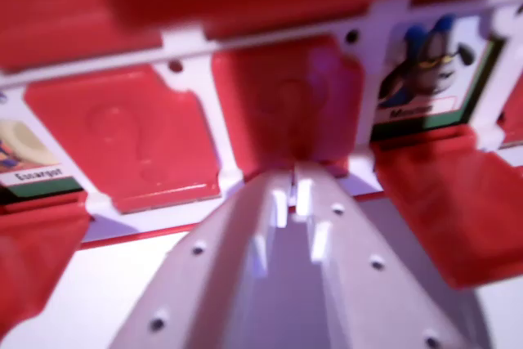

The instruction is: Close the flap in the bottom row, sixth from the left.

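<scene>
- Gripper rises from the bottom centre, its white jaws pressed together at the tip — clenched, holding nothing.
- The tip touches the lower edge of a red flap at centre frame.
- Left of it, another flap — blurred.
- Upper right, a card shows a cartoon figure.

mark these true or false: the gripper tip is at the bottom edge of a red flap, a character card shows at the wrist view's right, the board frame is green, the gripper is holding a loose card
1. The gripper tip sits at the bottom edge of the middle red flap. True.
2. A character card shows at the wrist view's right. True.
3. The board frame is green. False: it is white between red flaps.
4. The gripper holds a loose card. False: its jaws are together with nothing visible between them.
5. The neighbouring red flap bears a raised question mark. True.
</scene>
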You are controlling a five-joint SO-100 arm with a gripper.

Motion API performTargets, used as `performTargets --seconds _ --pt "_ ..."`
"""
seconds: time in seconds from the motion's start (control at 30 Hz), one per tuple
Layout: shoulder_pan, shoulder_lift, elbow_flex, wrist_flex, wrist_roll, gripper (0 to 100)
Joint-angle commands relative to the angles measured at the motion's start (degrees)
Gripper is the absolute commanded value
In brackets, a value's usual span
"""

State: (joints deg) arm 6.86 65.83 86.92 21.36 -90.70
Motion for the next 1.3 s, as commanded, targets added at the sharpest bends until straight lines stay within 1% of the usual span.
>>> performTargets --seconds 0.0,0.1,0.4,0.5,0.73,0.87,0.93,1.07,1.27 --pt "-0.62 13.01 -8.96 6.42 -1.58 0" --pt "-0.26 16.26 -11.34 13.45 -3.16 0" --pt "1.14 26.37 -13.89 32.08 -9.14 0" --pt "1.49 28.04 -17.67 39.81 -11.78 0" --pt "0.97 28.39 -33.49 59.85 -12.48 0" --pt "-0.18 28.83 -40.25 67.50 -11.16 0" --pt "-1.14 29.88 -42.36 69.79 -11.25 0" --pt "-2.37 32.78 -44.91 72.33 -13.27 0" --pt "-3.87 36.47 -45.26 72.33 -11.95 0"
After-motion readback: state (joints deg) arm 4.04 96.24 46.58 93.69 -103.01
